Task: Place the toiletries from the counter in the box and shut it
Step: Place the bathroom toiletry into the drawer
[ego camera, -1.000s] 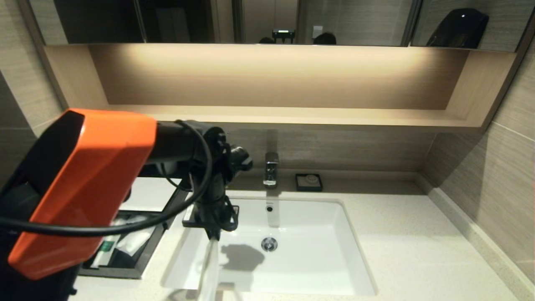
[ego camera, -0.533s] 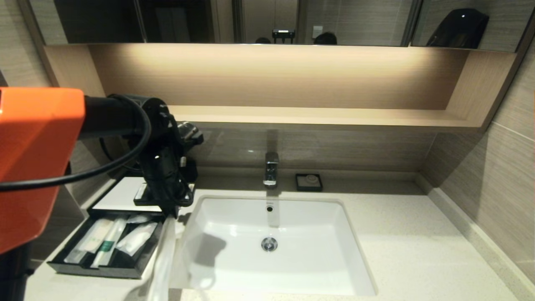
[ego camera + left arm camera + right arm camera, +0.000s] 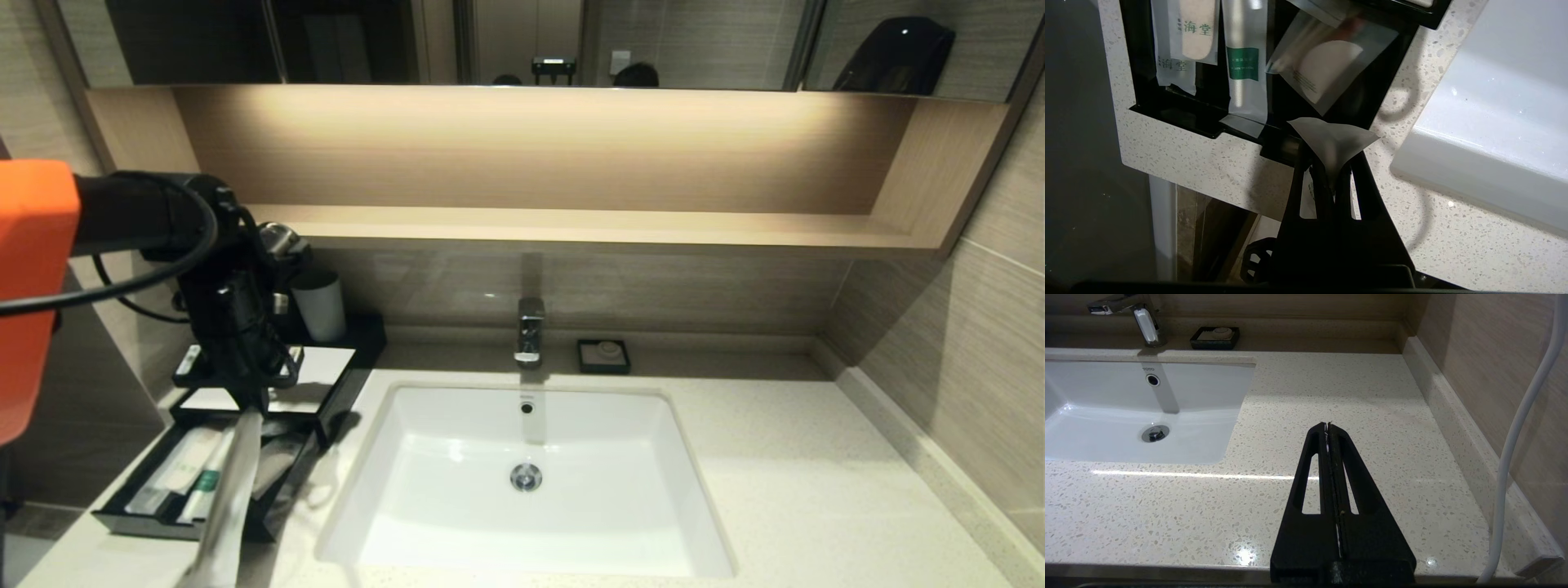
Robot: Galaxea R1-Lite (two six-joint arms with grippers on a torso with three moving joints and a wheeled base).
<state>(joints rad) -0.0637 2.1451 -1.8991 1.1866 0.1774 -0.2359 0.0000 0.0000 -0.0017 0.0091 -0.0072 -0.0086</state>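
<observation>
Left tool [image 3: 249,406], left of frame above the open drawer of the box [image 3: 331,400], is clamped on a long clear packet [image 3: 229,498] that hangs down over the drawer's front edge. A second packet with a green mark [image 3: 1244,65] lies inside the drawer beside short white sachets [image 3: 1184,41]. Right tool [image 3: 1329,426] is pressed together over the bare worktop [image 3: 1331,388], right of the sink [image 3: 1094,416].

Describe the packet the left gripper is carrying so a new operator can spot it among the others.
Find the white sink, then the open black box on the counter to its left. The left gripper, shut, dangles a long clear-wrapped packet over the drawer's front edge. Unlike the packets lying flat inside, such as the green-marked one, it hangs in the air.
</observation>
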